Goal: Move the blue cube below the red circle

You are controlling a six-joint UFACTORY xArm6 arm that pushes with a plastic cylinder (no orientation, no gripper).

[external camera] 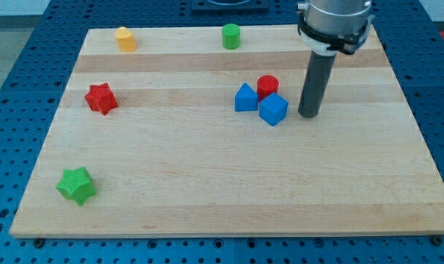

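The blue cube (274, 109) sits on the wooden board just below and slightly right of the red circle (267, 86), touching or nearly touching it. A blue triangular block (245, 98) lies right beside them on the left. My tip (308, 114) rests on the board a short way to the right of the blue cube, with a small gap between them. The dark rod rises from the tip to the arm's head at the view's top right.
A yellow block (125, 38) and a green cylinder (230, 36) stand near the board's top edge. A red star (101, 98) is at the left. A green star (76, 185) is at the bottom left. Blue pegboard (16, 88) surrounds the board.
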